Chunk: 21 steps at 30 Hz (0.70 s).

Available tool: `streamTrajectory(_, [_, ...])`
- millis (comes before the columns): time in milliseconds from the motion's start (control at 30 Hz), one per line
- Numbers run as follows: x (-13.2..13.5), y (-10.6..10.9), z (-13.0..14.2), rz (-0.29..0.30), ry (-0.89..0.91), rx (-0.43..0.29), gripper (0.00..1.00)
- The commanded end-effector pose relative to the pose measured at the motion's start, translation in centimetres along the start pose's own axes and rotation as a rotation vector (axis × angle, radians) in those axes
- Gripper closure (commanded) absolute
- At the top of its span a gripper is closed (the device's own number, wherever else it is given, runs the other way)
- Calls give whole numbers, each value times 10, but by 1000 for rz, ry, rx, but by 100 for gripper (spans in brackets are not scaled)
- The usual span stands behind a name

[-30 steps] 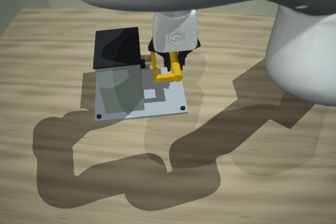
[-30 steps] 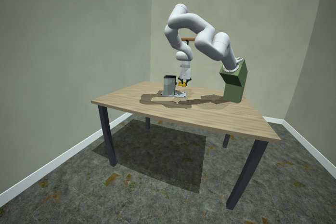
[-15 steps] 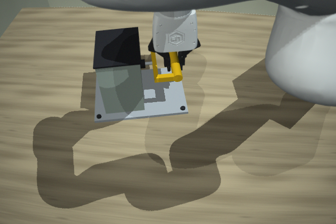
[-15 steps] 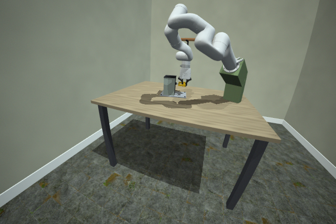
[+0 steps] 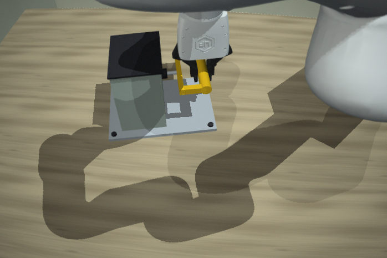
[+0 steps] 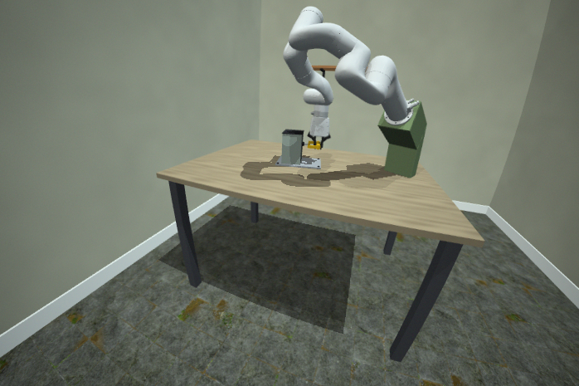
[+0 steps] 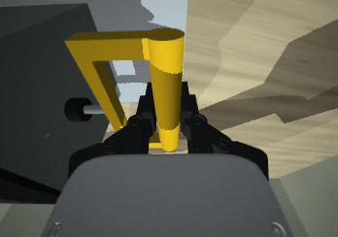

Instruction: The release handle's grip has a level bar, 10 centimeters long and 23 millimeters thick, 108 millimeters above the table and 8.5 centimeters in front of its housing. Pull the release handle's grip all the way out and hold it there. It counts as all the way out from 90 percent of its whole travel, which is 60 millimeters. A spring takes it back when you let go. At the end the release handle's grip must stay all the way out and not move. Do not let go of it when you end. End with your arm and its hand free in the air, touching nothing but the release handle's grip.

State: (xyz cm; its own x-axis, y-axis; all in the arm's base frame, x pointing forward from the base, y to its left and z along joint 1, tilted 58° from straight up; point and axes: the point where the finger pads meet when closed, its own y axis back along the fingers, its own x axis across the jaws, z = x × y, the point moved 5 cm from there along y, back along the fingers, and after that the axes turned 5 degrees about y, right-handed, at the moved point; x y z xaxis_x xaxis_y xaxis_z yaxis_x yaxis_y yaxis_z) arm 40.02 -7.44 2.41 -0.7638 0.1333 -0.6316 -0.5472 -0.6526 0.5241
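The release handle's grip [image 5: 204, 80] [image 6: 313, 145] [image 7: 166, 84] is a yellow frame with a round level bar. A thin rod [image 5: 171, 72] [image 7: 93, 110] joins it to the housing [image 5: 136, 78] [image 6: 291, 146] [image 7: 34, 89], a grey box with a black top. The housing stands on a light grey base plate [image 5: 193, 117] [image 6: 310, 164]. My gripper [image 5: 203, 76] [image 7: 167, 93] comes down from above and is shut on the bar, one black finger on each side. In the wrist view the bar runs straight away from me between the fingers.
The wooden table [image 5: 281, 186] [image 6: 374, 203] carries the plate and the arm's green base block [image 6: 403, 143] at its right. A thick arm link [image 5: 344, 70] hangs close at the right of the top view.
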Motion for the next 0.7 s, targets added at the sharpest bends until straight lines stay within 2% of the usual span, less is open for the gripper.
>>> streamTrajectory(0, [14, 1, 0, 3, -5, 4, 100])
streamTrajectory(667, [51, 2, 3, 3, -5, 4, 100])
